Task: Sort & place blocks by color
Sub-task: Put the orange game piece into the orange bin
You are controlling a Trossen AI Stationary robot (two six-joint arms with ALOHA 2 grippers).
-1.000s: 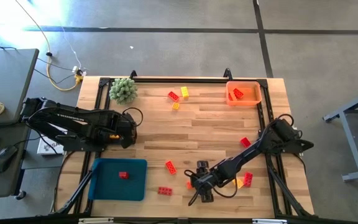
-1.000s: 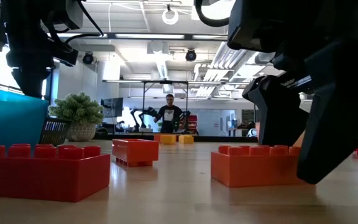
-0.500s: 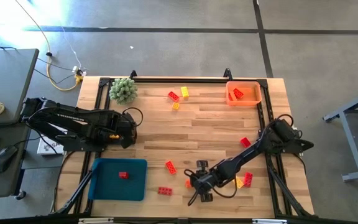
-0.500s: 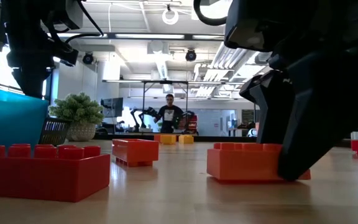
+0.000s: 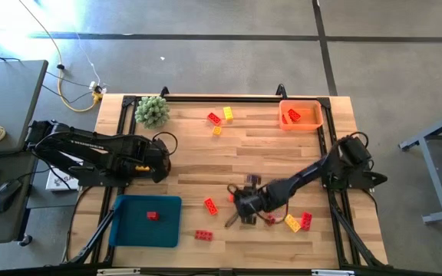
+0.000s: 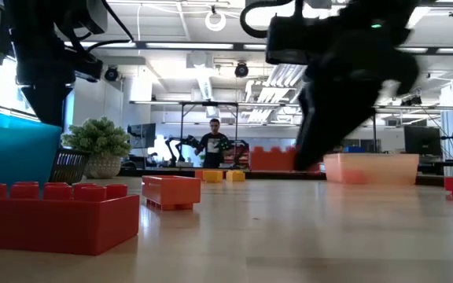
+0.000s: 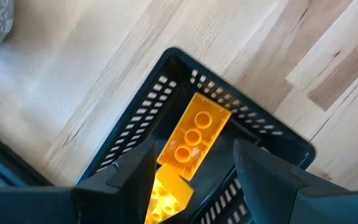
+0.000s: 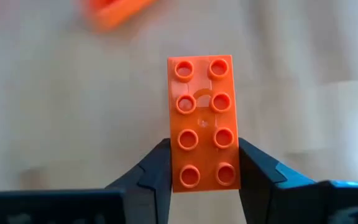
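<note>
Right gripper (image 8: 204,171) clamped on orange block (image 8: 202,121), lifted off surface (image 5: 267,153), well short of orange tray (image 5: 301,115). Carry level to tray, release low inside rim. Left gripper (image 7: 194,171) apart over black basket (image 7: 166,124), far from tray.

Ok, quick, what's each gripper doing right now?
Left gripper: open, holding nothing, over the black basket.
Right gripper: shut on an orange block, lifted off the table.
</note>
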